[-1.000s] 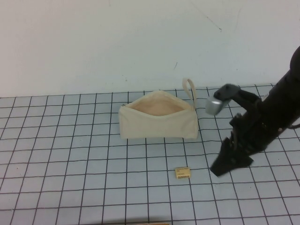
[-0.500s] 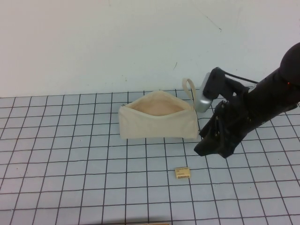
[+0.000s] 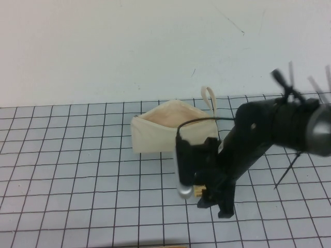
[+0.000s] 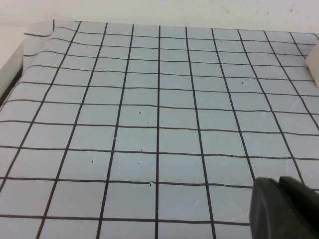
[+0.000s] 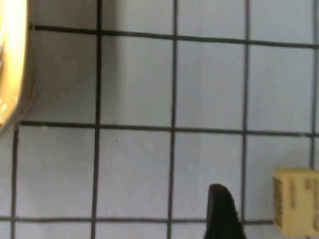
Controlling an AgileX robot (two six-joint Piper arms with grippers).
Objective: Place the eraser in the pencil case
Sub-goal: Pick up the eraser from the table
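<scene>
The eraser point(image 5: 296, 206), a small tan-yellow block with dark print, lies on the grid mat in front of the pencil case. In the high view only a sliver of the eraser point(image 3: 198, 191) shows beside the arm. The pencil case point(image 3: 152, 132) is a cream pouch standing open, with a loop strap point(image 3: 209, 97) at its right end. My right gripper point(image 3: 214, 204) hangs open just over the eraser. One dark fingertip point(image 5: 222, 201) shows beside the block without touching it. My left gripper point(image 4: 279, 188) is shut and empty over bare mat, out of the high view.
The table is covered by a pale grid mat point(image 3: 77, 170), with a white wall behind it. The right arm point(image 3: 269, 129) crosses the pouch's right end. The pouch's corner point(image 4: 314, 62) shows at the edge of the left wrist view. The mat's edge point(image 4: 15, 74) curls up there.
My right arm has swung left and down from the right side of the mat, past the pouch's right end, until the gripper is over the eraser. The eraser and pouch have not moved.
</scene>
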